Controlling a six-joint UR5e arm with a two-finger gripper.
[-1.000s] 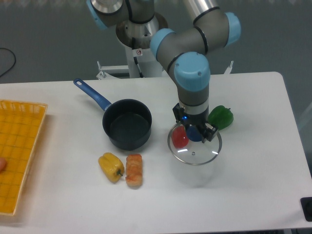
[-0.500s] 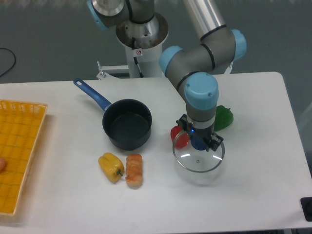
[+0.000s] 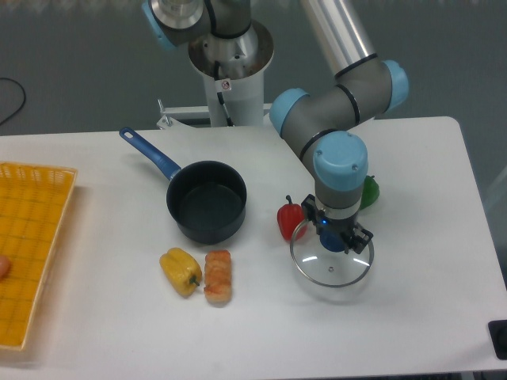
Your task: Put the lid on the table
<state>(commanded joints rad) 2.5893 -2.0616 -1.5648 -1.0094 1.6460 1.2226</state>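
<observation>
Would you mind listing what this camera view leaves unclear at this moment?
- Whether the lid already rests on the table or hangs just above it: the view from above does not show the gap.
- The tool on the blue knob: the wrist hides the fingertips.
- Most of the green pepper: hidden behind the arm.
- The yellow tray and a pinkish item in it: cut off by the left edge.

Right of centre, the gripper point(image 3: 337, 238) clamps the blue knob of the glass lid point(image 3: 332, 264) low over the white table point(image 3: 420, 301). A red pepper point(image 3: 290, 221) sits just left; a dark saucepan point(image 3: 205, 201), yellow pepper point(image 3: 181, 271) and yellow mesh tray point(image 3: 30, 249) lie further left.
</observation>
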